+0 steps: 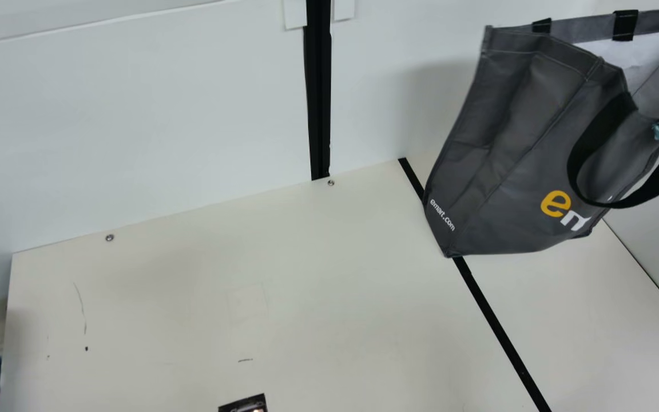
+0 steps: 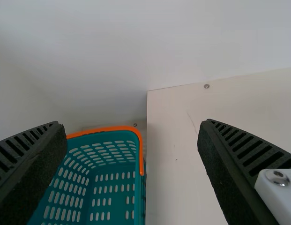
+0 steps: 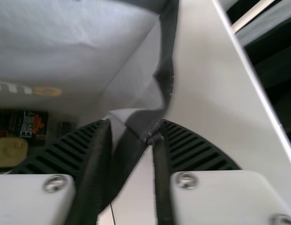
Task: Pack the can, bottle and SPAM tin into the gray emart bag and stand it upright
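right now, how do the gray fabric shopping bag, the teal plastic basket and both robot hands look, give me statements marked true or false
1. The right hand is shut on the rim of the gray fabric shopping bag. True.
2. The left hand is clamped shut. False: it is open, with nothing in its grasp.
3. The perforated teal plastic basket has an orange rim. True.
4. The metal tin with a gold-coloured lid is outside the bag. False: it is inside the bag.
5. The bag's looped strap handle is bright red. False: it is black.
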`<action>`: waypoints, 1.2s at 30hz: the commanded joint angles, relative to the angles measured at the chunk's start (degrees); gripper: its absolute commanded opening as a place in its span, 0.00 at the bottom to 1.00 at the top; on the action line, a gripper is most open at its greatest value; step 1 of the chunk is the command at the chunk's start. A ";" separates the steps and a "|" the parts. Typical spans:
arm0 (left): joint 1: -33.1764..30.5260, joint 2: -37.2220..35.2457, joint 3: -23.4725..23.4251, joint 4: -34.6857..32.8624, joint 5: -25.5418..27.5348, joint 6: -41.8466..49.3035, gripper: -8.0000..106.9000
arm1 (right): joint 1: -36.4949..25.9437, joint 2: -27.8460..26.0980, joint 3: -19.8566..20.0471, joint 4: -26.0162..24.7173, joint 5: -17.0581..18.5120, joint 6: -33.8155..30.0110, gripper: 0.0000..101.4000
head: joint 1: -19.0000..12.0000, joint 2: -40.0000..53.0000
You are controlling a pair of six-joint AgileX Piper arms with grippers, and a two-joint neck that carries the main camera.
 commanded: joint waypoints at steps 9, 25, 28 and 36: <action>0.00 0.00 0.00 0.00 0.00 0.00 0.85 | 1.24 0.13 -5.28 2.13 -0.25 -0.53 0.82 | -1.30 -0.14; 0.00 0.00 0.00 0.00 0.00 0.00 0.85 | 5.72 3.24 -17.30 9.58 1.40 -2.64 0.94 | -1.30 -0.14; 0.00 0.00 0.00 0.00 0.00 0.00 0.85 | 6.84 4.23 -19.14 12.03 2.52 -2.79 0.94 | -1.30 -0.14; 0.00 0.00 0.00 0.00 0.00 0.00 0.85 | 10.88 6.42 -22.11 16.69 4.79 -2.28 0.94 | -1.30 -0.14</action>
